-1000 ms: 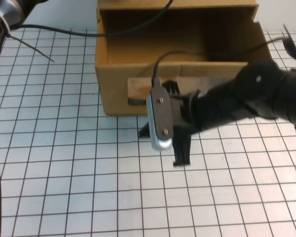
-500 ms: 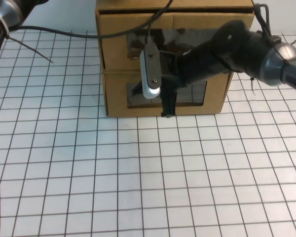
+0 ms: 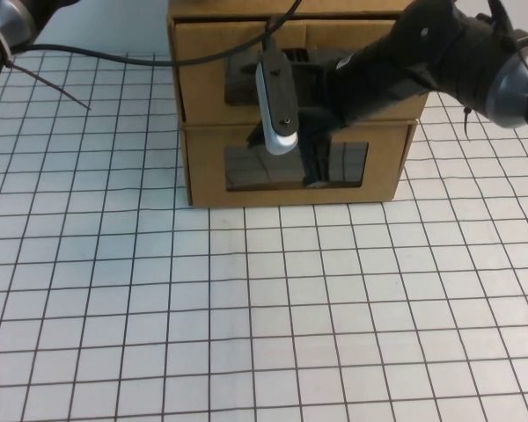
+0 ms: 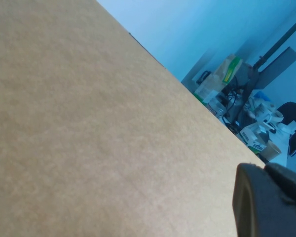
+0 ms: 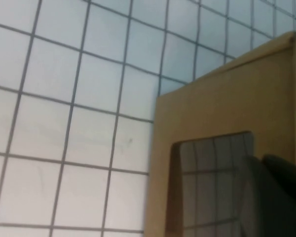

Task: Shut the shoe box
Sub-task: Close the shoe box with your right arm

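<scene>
While the shoe box [image 3: 202,70], on the desk's [image 3: 246,308] far side, looks shut, the right end effector [image 3: 317,163] hangs before its front and the left end effector [image 4: 269,202] hugs cardboard; I cannot tell either's grip. Closing seems complete. Next: back off cleanly.

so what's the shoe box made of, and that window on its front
The shoe box looks like plain brown cardboard, matte and unprinted, with raw cut edges. Its window seems to be clear plastic film: dark and glossy, mirroring the table grid in the right wrist view. The right pincer is at the box front; the left pincer is beside a cardboard face.
</scene>
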